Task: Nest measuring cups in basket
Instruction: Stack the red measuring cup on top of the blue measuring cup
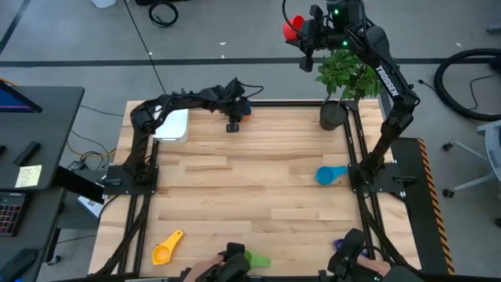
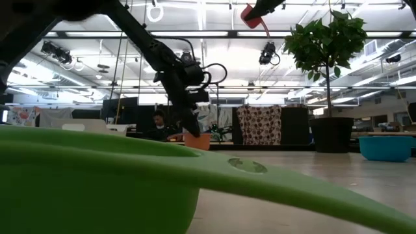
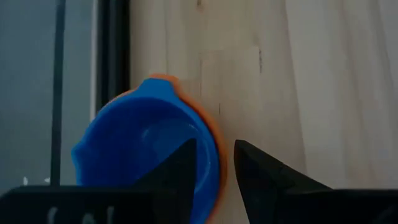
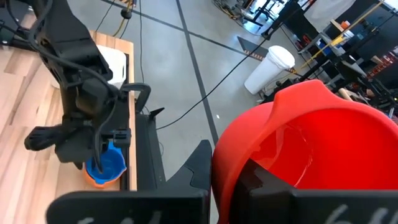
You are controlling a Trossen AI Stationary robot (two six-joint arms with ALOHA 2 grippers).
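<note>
A blue measuring cup [image 3: 140, 146] sits nested in an orange one [image 3: 216, 134] on the table by its far edge, right of the white basket [image 1: 174, 125]. My left gripper [image 3: 216, 158] slants down over this pair, open. One finger is above the blue bowl and the other is outside the orange wall, with a strip of wood showing between them. My right gripper [image 4: 227, 180] is raised high beyond the far edge, above the plant, shut on a red measuring cup [image 4: 311, 137]. My left gripper stands astride the nested cups' rim [image 3: 217, 168], and I cannot tell whether either finger touches it. My right gripper pinches the red cup's bowl wall [image 4: 239, 162], one finger [image 4: 252, 180] inside the bowl and one [image 4: 198, 165] outside. The cup is lifted clear, high in the air and tilted.
A dark plant pot [image 1: 333, 115] stands at the far right corner. A light blue cup [image 1: 329, 175] lies at mid right, a yellow one [image 1: 166, 249] at the near left and a green one [image 1: 257, 258] at the near edge. The black frame rail [image 3: 112, 56] runs along the far edge.
</note>
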